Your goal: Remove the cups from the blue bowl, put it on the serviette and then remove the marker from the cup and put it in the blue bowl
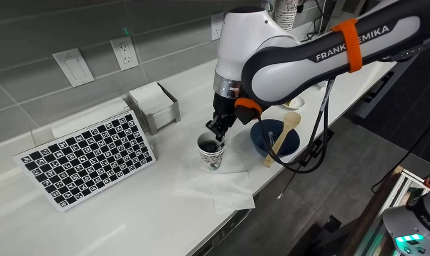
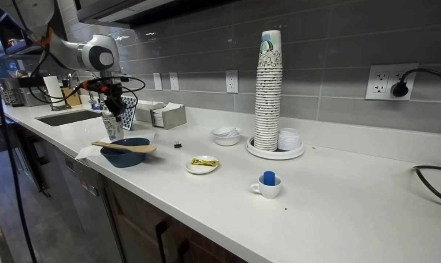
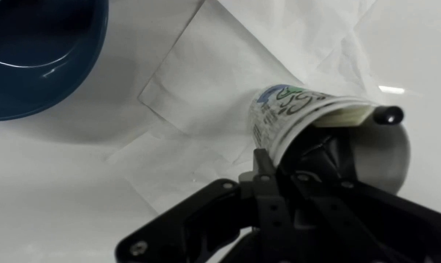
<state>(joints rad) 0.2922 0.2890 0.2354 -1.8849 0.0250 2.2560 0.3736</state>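
Observation:
The cups (image 1: 211,160), a nested white pair with dark scroll markings, appear to stand on the serviette (image 1: 234,197). In the wrist view the cups (image 3: 275,113) show a double rim and dark contents. My gripper (image 1: 219,138) is at their rim, one finger outside the wall (image 3: 276,170) and the other inside, closed on it; the inner fingertip is hidden. The marker (image 3: 388,115), with a black end, leans in the cups by the far rim, close to a pale yellowish strip. The blue bowl (image 1: 257,142) stands beside them, also in an exterior view (image 2: 122,159).
A wooden spoon (image 1: 281,140) lies across the bowl. A small pale object (image 1: 271,137) is inside it. A chequered board (image 1: 88,156) and napkin holder (image 1: 161,115) stand by the wall. A saucer (image 2: 202,168), white mug (image 2: 268,190) and cup stack (image 2: 268,106) stand farther along.

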